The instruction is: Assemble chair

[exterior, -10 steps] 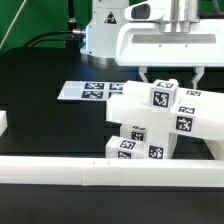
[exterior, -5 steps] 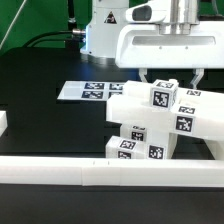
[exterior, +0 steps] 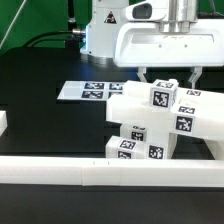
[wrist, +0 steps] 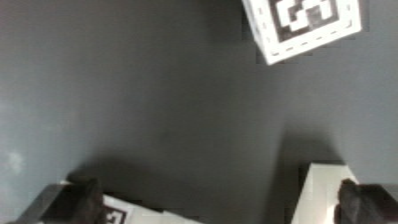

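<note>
The chair [exterior: 152, 125] stands at the exterior view's right as a stack of chunky white tagged blocks, a slab and posts. My gripper [exterior: 171, 76] hangs low behind its top block, open, with nothing held. In the wrist view the gripper [wrist: 217, 205] shows only its two dark fingertips [wrist: 71, 200] at the frame's edge. A white chair part [wrist: 331, 190] lies against one finger and a tagged corner [wrist: 128, 213] against the other, with dark table between them.
The marker board [exterior: 90, 90] lies flat behind the chair on the black table. A long white rail [exterior: 60, 172] runs along the front, and a short one [exterior: 3, 122] sits at the exterior view's left. The robot base [exterior: 105, 30] stands behind. A white tagged corner [wrist: 299, 25] shows in the wrist view.
</note>
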Robot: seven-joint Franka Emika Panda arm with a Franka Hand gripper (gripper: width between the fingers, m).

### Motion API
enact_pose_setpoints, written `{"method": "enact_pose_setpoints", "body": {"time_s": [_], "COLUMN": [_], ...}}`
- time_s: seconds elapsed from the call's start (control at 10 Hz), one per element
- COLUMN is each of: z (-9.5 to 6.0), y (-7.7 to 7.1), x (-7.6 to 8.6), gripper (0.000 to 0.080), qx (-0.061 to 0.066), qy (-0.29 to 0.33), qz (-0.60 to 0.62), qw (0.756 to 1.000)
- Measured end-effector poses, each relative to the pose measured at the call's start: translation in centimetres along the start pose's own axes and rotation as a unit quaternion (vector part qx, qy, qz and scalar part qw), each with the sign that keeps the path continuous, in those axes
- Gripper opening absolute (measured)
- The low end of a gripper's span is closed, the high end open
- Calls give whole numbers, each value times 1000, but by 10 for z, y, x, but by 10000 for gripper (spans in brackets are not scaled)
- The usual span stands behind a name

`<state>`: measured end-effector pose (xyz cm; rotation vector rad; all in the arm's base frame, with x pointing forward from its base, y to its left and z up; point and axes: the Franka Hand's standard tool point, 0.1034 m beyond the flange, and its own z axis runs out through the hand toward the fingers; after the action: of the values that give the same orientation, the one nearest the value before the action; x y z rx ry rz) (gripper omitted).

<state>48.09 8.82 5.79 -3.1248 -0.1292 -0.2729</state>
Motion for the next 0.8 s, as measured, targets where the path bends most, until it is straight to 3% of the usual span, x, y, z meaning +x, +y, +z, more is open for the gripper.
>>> {"method": "enact_pose_setpoints", "body": {"time_s": [0.1, 0.2, 0.4, 0.6, 0.8], "z": [2, 0, -5, -3, 3], "y": [-4, -6, -12, -10, -7], "x": [-7, -4, -1, 0, -7], "gripper": [649, 649, 649, 649, 649], "qx": [8, 14, 21, 22, 18], "qy": [-55, -85, -114, -106, -60], "qz": [0, -2, -4, -19, -190], "qw": [998, 996, 993, 994, 980]}}
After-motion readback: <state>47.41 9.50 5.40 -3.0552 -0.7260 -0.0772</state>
